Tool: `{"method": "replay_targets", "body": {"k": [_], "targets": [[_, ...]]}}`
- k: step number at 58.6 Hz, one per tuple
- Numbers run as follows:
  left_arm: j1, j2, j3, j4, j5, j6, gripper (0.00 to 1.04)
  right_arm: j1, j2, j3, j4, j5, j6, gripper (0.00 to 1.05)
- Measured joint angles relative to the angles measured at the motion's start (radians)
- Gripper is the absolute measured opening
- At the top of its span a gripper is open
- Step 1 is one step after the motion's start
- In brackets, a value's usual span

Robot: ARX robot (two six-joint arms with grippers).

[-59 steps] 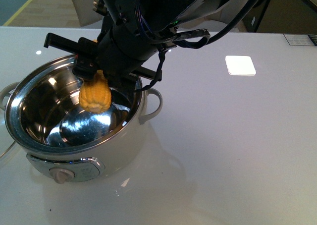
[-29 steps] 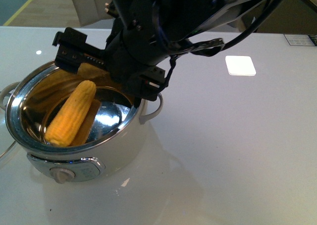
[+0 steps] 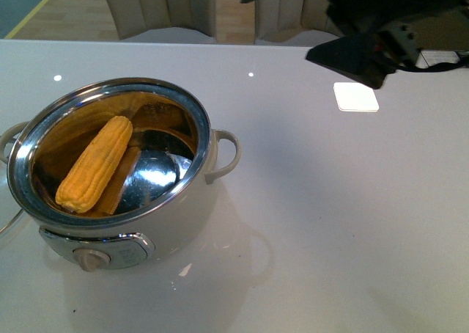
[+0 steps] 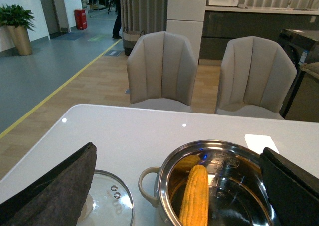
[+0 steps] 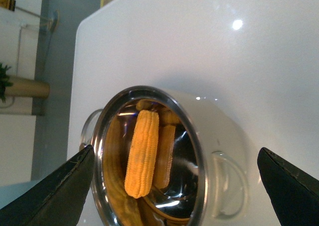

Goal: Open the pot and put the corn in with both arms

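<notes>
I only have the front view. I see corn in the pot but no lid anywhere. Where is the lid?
Observer: A glass lid lies flat on the table, beside the pot.
Operator: Left claw holding anything?
Observer: No, the left claw is open and empty.
Operator: And the right claw?
Observer: The right claw is open too, empty, with the corn showing between its fingers.
</notes>
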Motion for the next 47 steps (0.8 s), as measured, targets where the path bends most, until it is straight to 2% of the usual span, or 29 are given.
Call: {"method": "replay_targets", "body": {"k": [12,24,47], "targets": [[0.000,0.000,0.000,0.000,0.000,0.000,0.98,-0.047,-0.186,-0.156,-0.048,0.114,-0.169,0.96],[0.000,0.000,0.000,0.000,0.000,0.000,0.98,-0.046,-0.387,-0.300,-0.068,0.216,-0.322,0.96],[0.000,0.000,0.000,0.000,0.000,0.000,0.98,-0.028,-0.679,-0.436,-0.201,0.457,-0.315,0.96]]}}
